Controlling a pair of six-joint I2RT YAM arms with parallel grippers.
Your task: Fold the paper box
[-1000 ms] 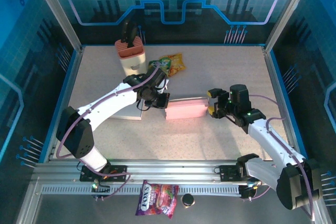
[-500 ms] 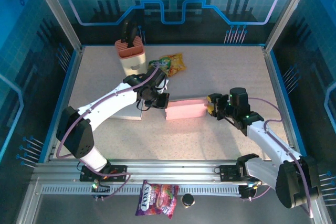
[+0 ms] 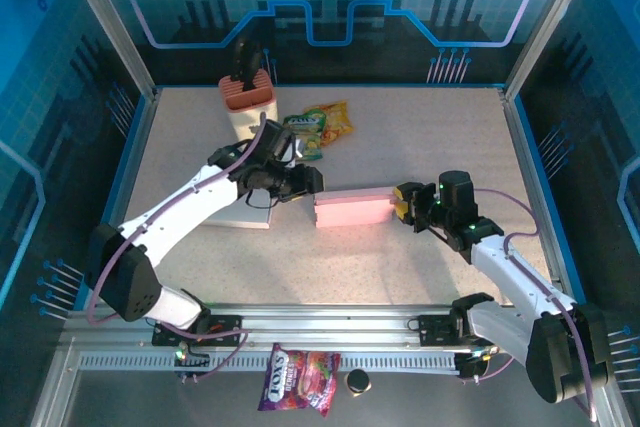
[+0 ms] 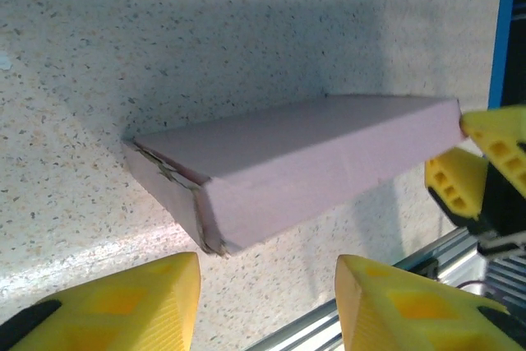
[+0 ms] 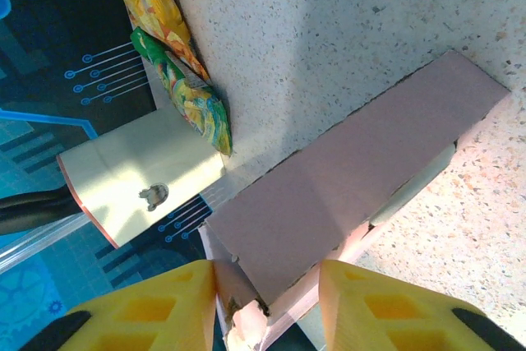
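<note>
The left gripper [image 3: 308, 181] has drawn up, away from the one pink paper box [image 3: 350, 210] whose left end it met a second ago, and its two yellow fingers [image 4: 123, 302] have parted. The right gripper [image 3: 402, 203] is closing at the box's right end.

The box stands closed on its long edge near the middle of the speckled table [image 3: 430, 137], long side running left to right. In the left wrist view it sits just ahead of the parted fingers, apart from them, with nothing in the gap. In the right wrist view its end lies between the two yellow fingers [image 5: 131, 310] of the right gripper, which stand fairly narrow on either side; whether they press on the cardboard cannot be told.

Two snack bags, one green [image 3: 305, 128] and one yellow [image 3: 336, 119], lie together at the far side of the table. Just left of them stands one cream tub [image 3: 250, 107] with a pink rim. One flat white sheet [image 3: 238, 215] lies under the left arm. A third snack bag [image 3: 300, 379] and one small black knob [image 3: 357, 380] rest on the near rail.
</note>
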